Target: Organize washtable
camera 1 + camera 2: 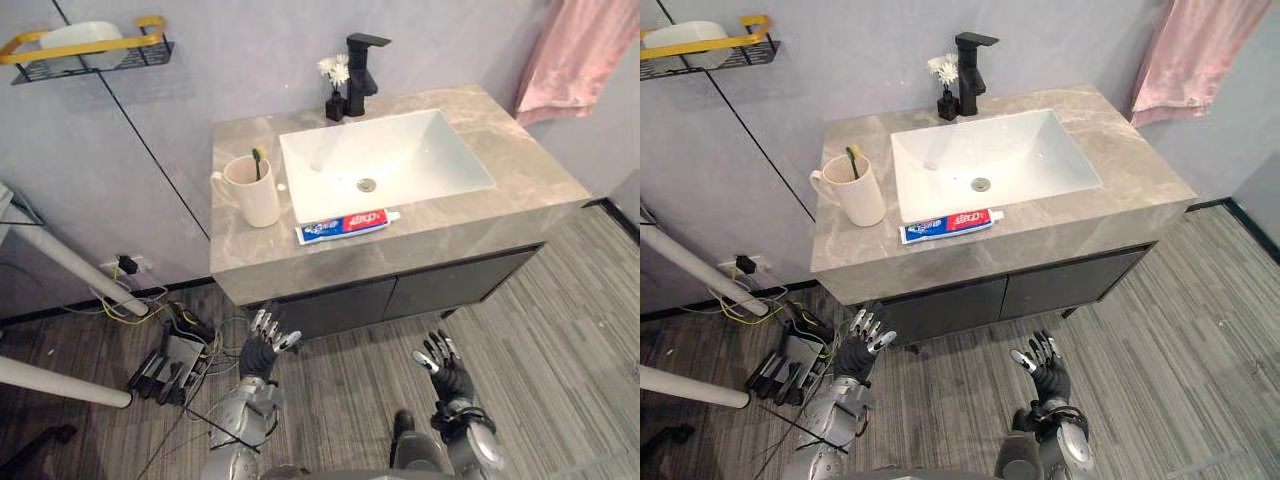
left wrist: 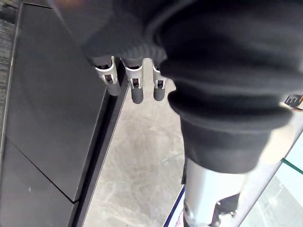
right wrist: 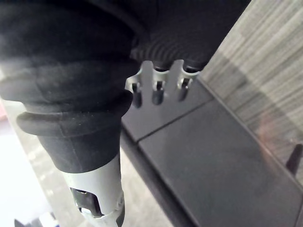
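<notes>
**Left eye view.** The left hand (image 1: 262, 348) and right hand (image 1: 447, 374) are raised in front of the cabinet (image 1: 400, 292), below the tabletop's (image 1: 530, 170) front edge. Both have their fingers spread and hold nothing. On the tabletop, a cup (image 1: 255, 195) with a toothbrush (image 1: 258, 160) in it stands left of the sink (image 1: 400, 150). A toothpaste tube (image 1: 345, 226) lies along the sink's front rim, cap to the right. A black tap (image 1: 360, 70) and a small vase (image 1: 335, 105) of white flowers stand behind the sink.

**Right eye view.** Same layout. A wall shelf (image 1: 700, 52) is at upper left and a pink towel (image 1: 1185, 60) hangs at upper right.

**Left wrist view.** The fingers (image 2: 136, 90) are straight and empty. Past them lie the cabinet front and the grey tabletop.

**Right wrist view.** The fingers (image 3: 158, 92) are extended and empty. Beyond them are the dark cabinet doors and the floor (image 3: 265, 71).
</notes>
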Controlling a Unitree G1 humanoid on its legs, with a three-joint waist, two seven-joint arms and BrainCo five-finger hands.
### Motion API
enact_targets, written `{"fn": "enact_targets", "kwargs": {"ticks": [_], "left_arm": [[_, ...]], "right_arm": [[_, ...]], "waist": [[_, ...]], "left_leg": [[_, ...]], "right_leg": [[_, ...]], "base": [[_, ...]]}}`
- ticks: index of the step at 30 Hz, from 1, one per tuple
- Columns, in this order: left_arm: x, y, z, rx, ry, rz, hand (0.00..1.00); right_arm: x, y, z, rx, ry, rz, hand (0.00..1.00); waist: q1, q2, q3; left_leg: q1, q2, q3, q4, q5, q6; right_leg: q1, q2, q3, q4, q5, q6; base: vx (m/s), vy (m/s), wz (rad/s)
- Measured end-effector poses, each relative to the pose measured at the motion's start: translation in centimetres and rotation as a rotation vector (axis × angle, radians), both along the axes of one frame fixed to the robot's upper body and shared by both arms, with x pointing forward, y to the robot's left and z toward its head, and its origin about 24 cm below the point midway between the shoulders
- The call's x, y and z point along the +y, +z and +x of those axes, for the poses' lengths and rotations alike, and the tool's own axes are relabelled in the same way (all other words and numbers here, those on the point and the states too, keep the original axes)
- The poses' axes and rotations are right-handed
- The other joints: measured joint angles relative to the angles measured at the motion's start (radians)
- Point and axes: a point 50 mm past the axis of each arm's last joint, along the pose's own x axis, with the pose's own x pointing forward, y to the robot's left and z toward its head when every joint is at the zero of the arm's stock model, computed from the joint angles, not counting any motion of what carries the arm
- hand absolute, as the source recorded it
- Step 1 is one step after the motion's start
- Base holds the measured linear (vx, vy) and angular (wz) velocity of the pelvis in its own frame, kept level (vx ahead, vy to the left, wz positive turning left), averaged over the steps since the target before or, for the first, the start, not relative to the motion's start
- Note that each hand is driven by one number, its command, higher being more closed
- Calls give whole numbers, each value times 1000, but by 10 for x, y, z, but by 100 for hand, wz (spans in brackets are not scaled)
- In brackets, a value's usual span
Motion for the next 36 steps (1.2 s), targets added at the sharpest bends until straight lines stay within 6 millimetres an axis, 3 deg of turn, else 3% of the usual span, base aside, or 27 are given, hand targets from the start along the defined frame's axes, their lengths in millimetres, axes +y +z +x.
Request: {"fn": "enact_targets", "kwargs": {"ticks": [3,7,10,16,17,26,29,31,32,33,35,36], "left_arm": [[2,-16,-13,85,23,-11,0],[8,-27,-19,161,98,-38,0],[12,-30,-21,186,143,-28,0],[21,-39,-30,247,212,-4,0],[21,-48,-46,313,238,-4,0],[22,-44,-36,283,227,4,0],[26,-38,-24,244,199,46,0],[29,-32,-14,211,193,63,0],[31,-29,-7,191,183,84,0],[32,-27,-5,181,177,94,0],[35,-23,1,155,137,141,0],[35,-23,1,154,134,144,0]], "right_arm": [[-6,-6,2,40,25,-22,0],[-13,-18,-5,110,7,-43,0],[-14,-27,-11,161,0,-42,0],[-1,-37,-18,213,26,-3,0],[10,-45,-26,256,46,23,0],[-1,-45,-27,257,-17,26,0],[-26,-43,-29,250,-174,37,0],[-62,-33,-30,215,-359,14,0],[-87,-21,-29,157,-485,-4,0],[-100,-13,-28,122,-544,-14,0],[-145,22,-26,-20,-732,-99,0],[-153,31,-26,-54,-762,-121,0]], "waist": [[20,-1,0],[22,-9,-4],[41,-20,-10],[44,-46,-18],[46,-90,-44],[45,-85,-40],[42,-79,-37],[42,-79,-37],[39,-82,-33],[39,-83,-33],[34,-90,-23],[32,-92,-21]], "left_leg": [[5,3,-2,-20,11,-9],[27,7,-39,-38,19,-19],[36,3,-61,-47,23,-17],[53,-28,-127,-66,39,4],[72,-56,-152,-112,72,7],[52,-55,-156,-111,72,7],[30,-51,-153,-106,72,7],[7,-46,-141,-87,71,6],[-13,-45,-134,-70,68,7],[-21,-45,-128,-63,66,8],[-34,-31,-86,-27,47,-4],[-34,-26,-77,-19,43,-7]], "right_leg": [[49,22,-11,-113,52,0],[88,34,-48,-127,54,0],[106,30,-69,-127,54,0],[156,-2,-125,-131,54,0],[168,-23,-139,-128,34,6],[154,-25,-153,-129,34,6],[141,-29,-165,-127,33,9],[125,-33,-170,-127,35,12],[115,-37,-173,-127,37,16],[110,-38,-173,-127,38,17],[108,-41,-172,-127,40,19],[108,-40,-171,-127,40,19]], "base": [[25,-40,1],[42,4,26],[6,34,22],[-31,53,30],[-21,25,10],[-1,-1,2],[-10,-15,9],[-5,-14,6],[0,0,0],[0,0,0],[-26,11,-9],[-33,3,-12]]}}
